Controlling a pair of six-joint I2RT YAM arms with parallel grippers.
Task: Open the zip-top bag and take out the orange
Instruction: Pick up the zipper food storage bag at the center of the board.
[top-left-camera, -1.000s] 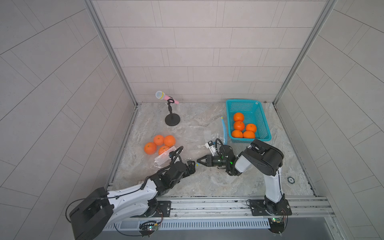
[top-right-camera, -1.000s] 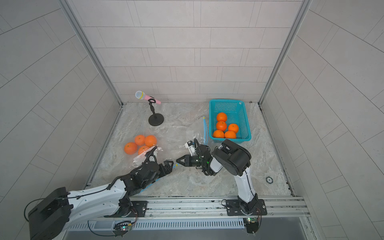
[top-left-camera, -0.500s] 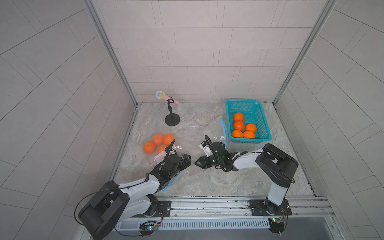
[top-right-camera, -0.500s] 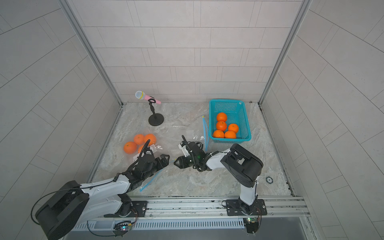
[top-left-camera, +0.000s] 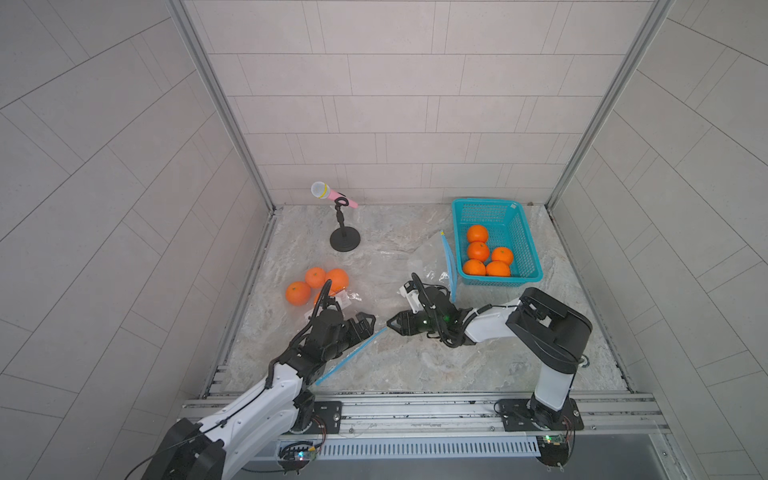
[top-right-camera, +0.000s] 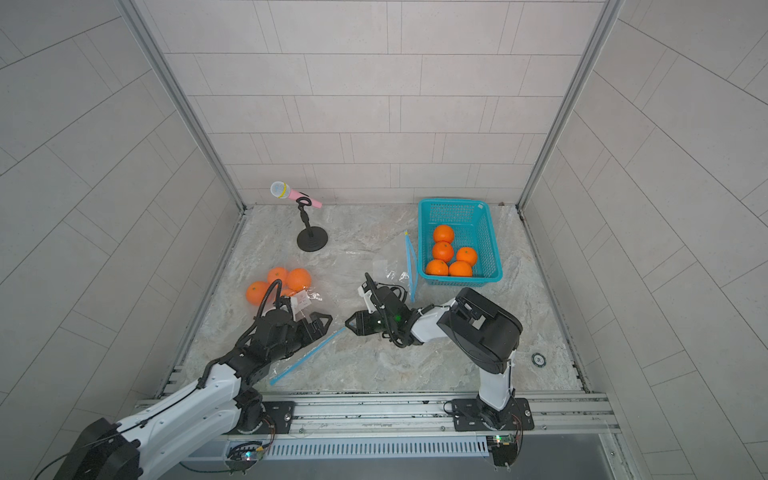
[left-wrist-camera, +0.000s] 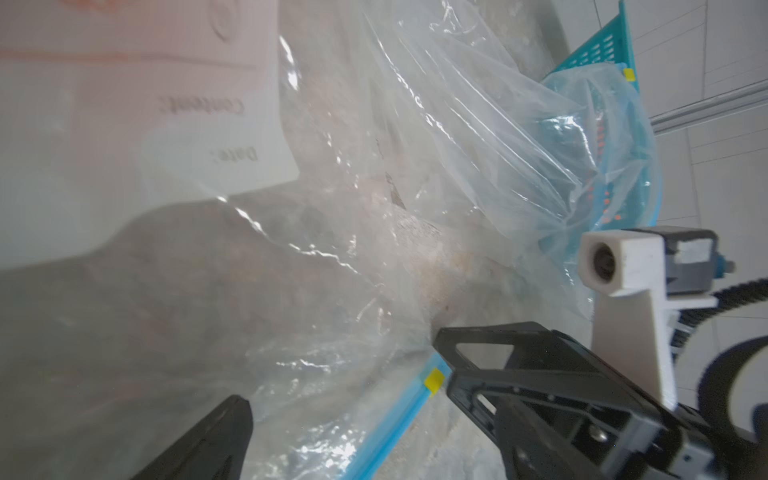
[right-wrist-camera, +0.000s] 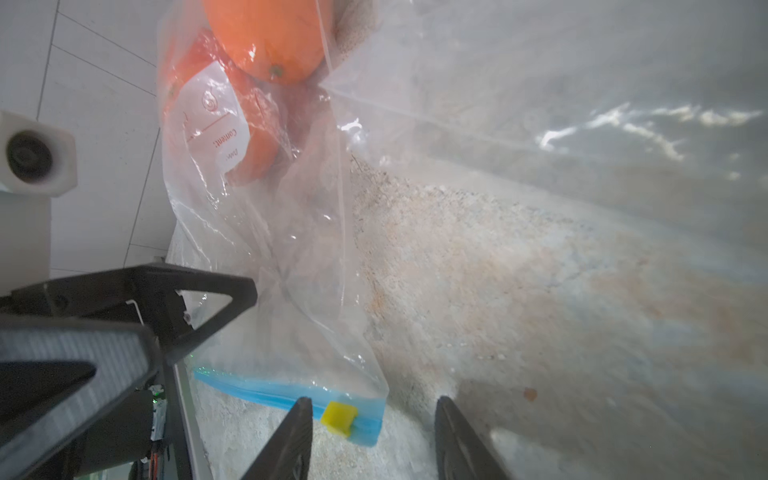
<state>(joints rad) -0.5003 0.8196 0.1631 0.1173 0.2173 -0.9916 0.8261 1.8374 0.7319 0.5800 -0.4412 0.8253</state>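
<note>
Left hand (top-left-camera: 360, 327) and right hand (top-left-camera: 394, 323) face each other, both parted.

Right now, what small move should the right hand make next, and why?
Probably close the right hand on the yellow slider. Its fingers stand open on either side of the slider at the corner of the zip-top bag, not yet gripping it.

Looks like a robotics lab cell. Walled on three sides with grey tile panels (top-left-camera: 395, 112), framed by aluminium posts (top-left-camera: 219, 104) at upper left and right. Floored mid-frame in marbled slab (top-left-camera: 415, 365). Fitted along the bottom edge with a rail (top-left-camera: 415, 409), bolted arm mounts (top-left-camera: 536, 417) and bare circuit boards (top-left-camera: 550, 440).
</note>
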